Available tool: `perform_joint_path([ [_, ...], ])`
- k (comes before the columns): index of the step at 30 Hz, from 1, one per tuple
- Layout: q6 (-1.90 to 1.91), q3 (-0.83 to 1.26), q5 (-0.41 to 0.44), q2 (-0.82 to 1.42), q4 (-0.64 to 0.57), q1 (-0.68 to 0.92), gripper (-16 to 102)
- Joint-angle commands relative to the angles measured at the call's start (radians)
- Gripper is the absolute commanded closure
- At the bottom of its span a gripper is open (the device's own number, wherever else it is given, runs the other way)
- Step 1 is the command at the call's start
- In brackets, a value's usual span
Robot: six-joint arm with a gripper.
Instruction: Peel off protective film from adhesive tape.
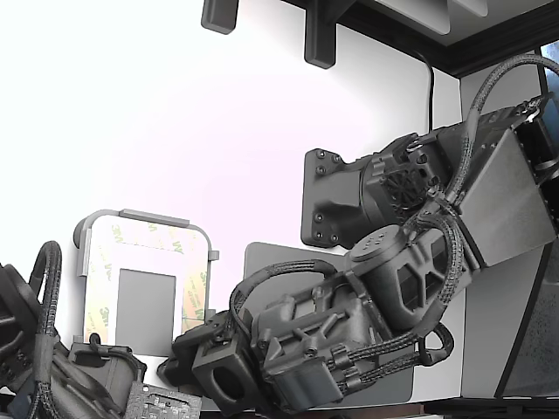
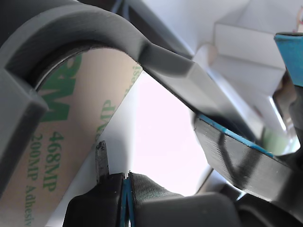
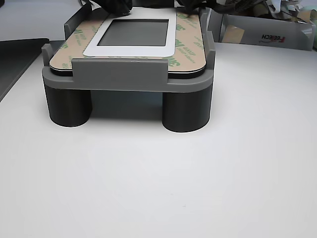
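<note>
The grey fixture point(image 3: 129, 79) on its two round legs holds the white plate point(image 3: 171, 47), and the adhesive tape point(image 1: 103, 262) runs as a border round the grey rectangle point(image 1: 146, 304), with the cream 3M-printed protective film point(image 3: 190, 42) on top and looking flat. At the far end of the fixture sits the gripper point(image 2: 127, 182) – in the wrist view its jaws look pressed together at the tips, right by a film edge, but I honestly can't tell if any liner is actually between them. Main risk as I see it: they've only pinched air or the tiniest corner, so a pull slips off, or tears the thin paper.
</note>
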Motion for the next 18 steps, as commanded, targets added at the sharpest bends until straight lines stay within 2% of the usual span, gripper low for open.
perform_joint_path([
  [1,0.003,-0.023,0.002,0.017,-0.003,-0.006,97],
  [18,0.002,-0.084,0.000,-0.020,0.038,-0.006,97],
])
